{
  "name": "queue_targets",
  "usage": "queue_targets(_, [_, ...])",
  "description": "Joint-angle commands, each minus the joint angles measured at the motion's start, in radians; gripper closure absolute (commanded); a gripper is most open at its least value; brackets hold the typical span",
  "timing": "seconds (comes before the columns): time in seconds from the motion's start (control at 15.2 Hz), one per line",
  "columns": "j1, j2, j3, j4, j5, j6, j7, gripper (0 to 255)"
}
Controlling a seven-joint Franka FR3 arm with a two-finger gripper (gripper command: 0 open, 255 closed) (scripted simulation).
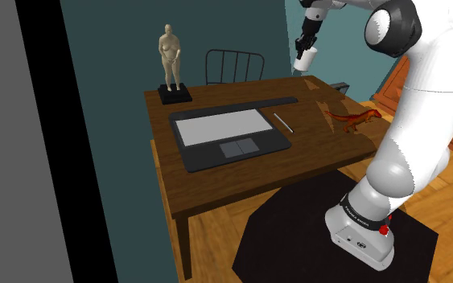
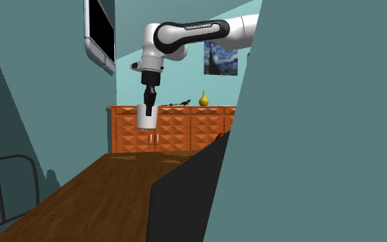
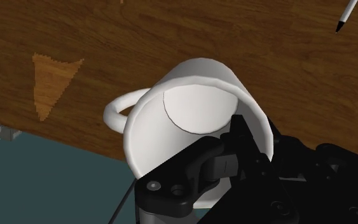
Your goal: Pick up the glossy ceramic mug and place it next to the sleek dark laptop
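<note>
I have the brown wooden counter [image 1: 216, 177] carrying the open dark laptop [image 1: 226, 133], and in the shoulder view a tan figurine [image 1: 169, 56] stands on a black base at the laptop's 11 o'clock. The white mug [image 1: 305, 59] hangs upright in the air, clear of the counter, above its far corner at the laptop's 1 o'clock. The black fingers [image 3: 238, 130] are clamped on the mug's wall, one inside and one outside; a slim pen [image 1: 284, 122] lies just beside the laptop at 3 o'clock.
</note>
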Motion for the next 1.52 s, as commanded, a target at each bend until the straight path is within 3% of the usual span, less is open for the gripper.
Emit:
queue_targets(0.0, [-0.005,0.007,0.0,0.037,0.003,-0.03,-0.001,255])
queue_targets(1.12, [-0.062,0.087,-0.001,0.376,0.038,-0.292,-0.005,255])
queue_targets(1.45, [0.082,-0.176,0.004,0.022,-0.088,-0.18,0.092,255])
